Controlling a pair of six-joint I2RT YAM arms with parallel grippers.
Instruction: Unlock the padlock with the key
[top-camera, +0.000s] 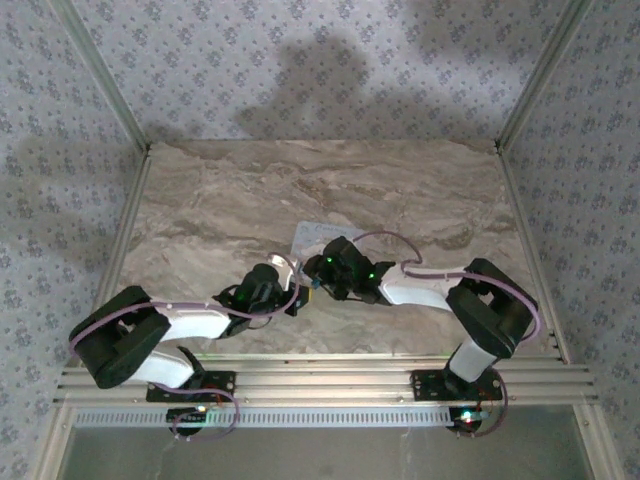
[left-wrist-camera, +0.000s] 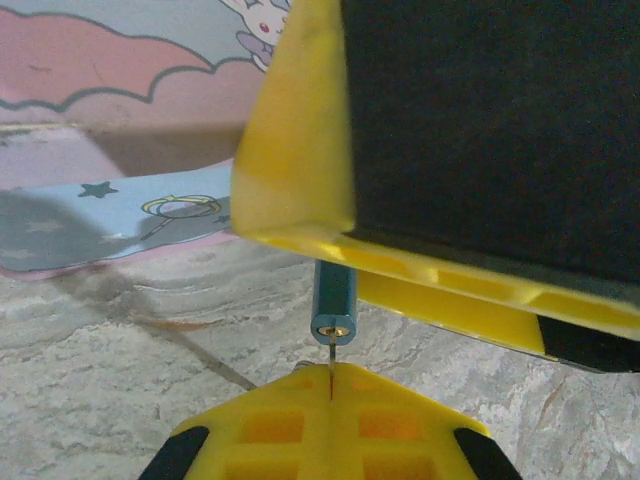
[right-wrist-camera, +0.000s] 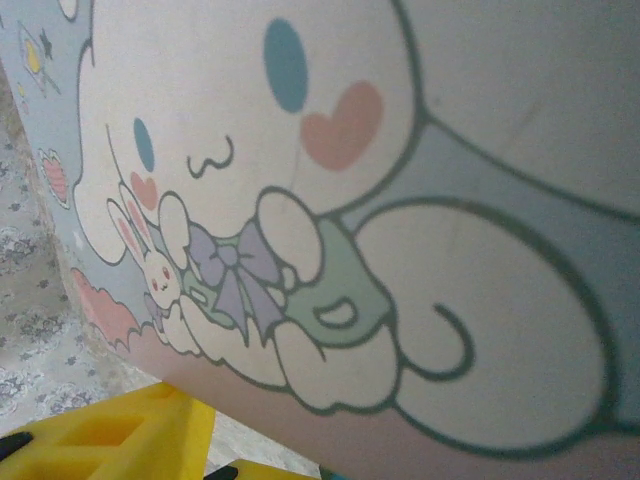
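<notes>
Yellow pads of the left hand (left-wrist-camera: 330, 385) sit nearest in its wrist view, pressed together on the key (left-wrist-camera: 330, 358). Only a thin sliver of blade shows above their seam. Its tip meets the brass keyway in the end face of the padlock (left-wrist-camera: 333, 298), a small dark bluish barrel hanging just in front of the tin (left-wrist-camera: 110, 215) and clear of the desk (left-wrist-camera: 120, 380).

The padlock's long axis runs roughly up and down in this view. Its keyway end points down at the left hand, and its upper end is buried between the fingers of the right hand (left-wrist-camera: 345, 265), which is still closing. The shackle is probably between those fingers, but it cannot be made out.

Several things could go wrong from here:
- **Misalignment:** the blade is slender and barely seated, if seated at all. A push slightly off the barrel's axis would likely bend it or skid it off the brass face.
- **Padlock pivoting:** the right hand does not hold the padlock yet, so a push from the key could swing the barrel and lose the alignment.
- **Key slipping:** with so little blade showing, a twist may turn the key between the pads and not turn the lock.
- **Nudging the tin:** the tin stands close behind, its cartoon print large in the right wrist view, so a lunge could knock it.
</notes>
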